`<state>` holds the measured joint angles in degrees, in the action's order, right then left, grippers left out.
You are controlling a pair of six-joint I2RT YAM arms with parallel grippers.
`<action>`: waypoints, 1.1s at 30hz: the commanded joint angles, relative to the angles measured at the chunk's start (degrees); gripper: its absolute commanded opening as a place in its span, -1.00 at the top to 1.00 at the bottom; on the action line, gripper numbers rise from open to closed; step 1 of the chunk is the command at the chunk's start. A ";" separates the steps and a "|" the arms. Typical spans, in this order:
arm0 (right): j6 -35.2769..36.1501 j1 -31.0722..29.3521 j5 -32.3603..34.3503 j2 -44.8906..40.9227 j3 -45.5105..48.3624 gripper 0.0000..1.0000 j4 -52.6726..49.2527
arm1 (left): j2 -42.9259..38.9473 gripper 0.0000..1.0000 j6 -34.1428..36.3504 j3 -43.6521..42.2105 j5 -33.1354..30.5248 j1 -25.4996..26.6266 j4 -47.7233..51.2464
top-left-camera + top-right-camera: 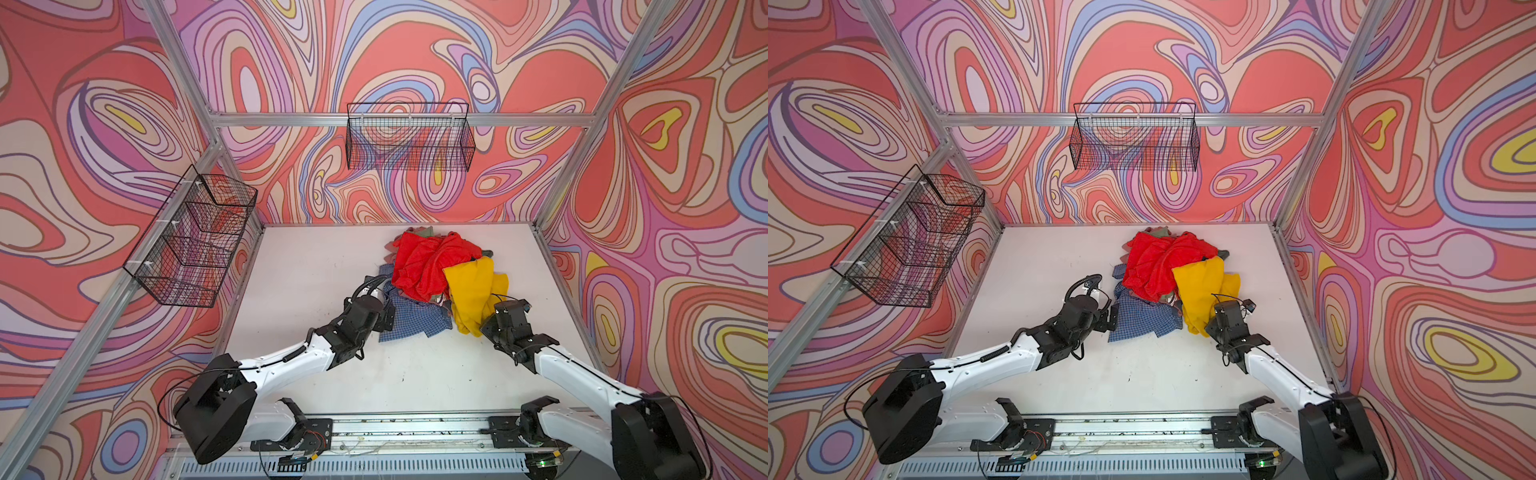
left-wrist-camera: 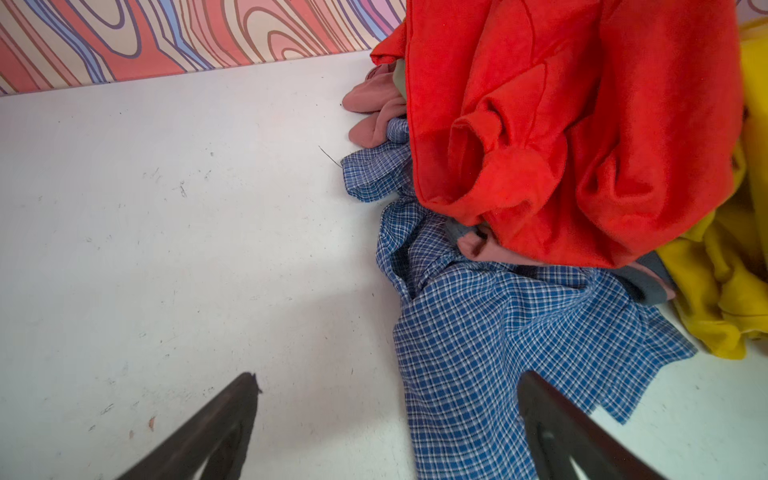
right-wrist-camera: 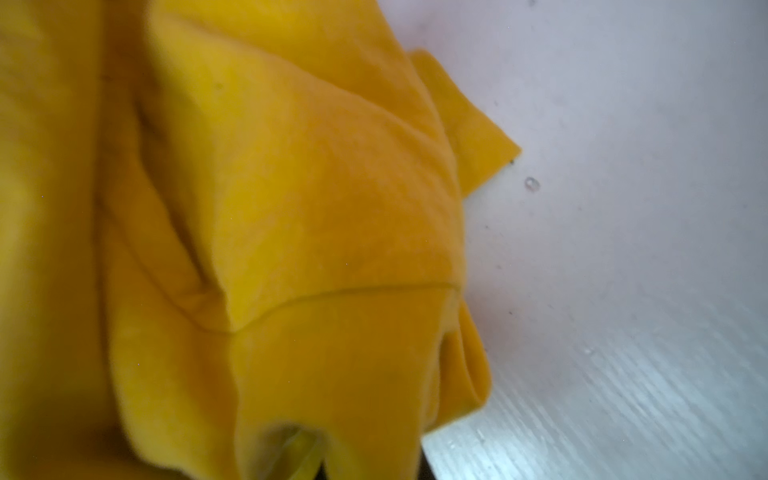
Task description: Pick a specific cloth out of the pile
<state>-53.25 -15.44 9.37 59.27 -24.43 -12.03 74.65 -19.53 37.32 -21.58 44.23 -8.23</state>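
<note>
The cloth (image 1: 469, 291) (image 1: 1200, 291) is mustard yellow and drapes down the right side of the pile, reaching the white table. In the pile lie a bright red cloth (image 1: 428, 262) (image 2: 561, 124) on top and a blue checked shirt (image 1: 411, 320) (image 2: 498, 332) spread toward the front. My right gripper (image 1: 482, 328) (image 1: 1208, 328) is shut on the cloth's near end; yellow folds (image 3: 291, 208) fill the right wrist view and hide the fingers. My left gripper (image 1: 388, 313) (image 2: 386, 376) stands open and low at the shirt's left edge, one finger over the checked fabric, holding nothing.
Dull pink and grey pieces (image 2: 374, 108) poke out under the red cloth. A black wire basket (image 1: 409, 137) hangs on the back wall and a second one (image 1: 195, 241) on the left wall. Bare white table (image 1: 311, 291) lies left of the pile. Aluminium posts frame the table.
</note>
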 commanded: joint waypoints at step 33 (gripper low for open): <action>24.57 -18.24 -28.32 23.39 -69.54 1.00 8.87 | -27.51 -1.00 -9.67 -5.68 -22.70 -5.38 17.94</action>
<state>-30.44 -30.46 -14.59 79.00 -88.01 -8.99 49.23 -26.24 31.59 -39.81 39.03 4.05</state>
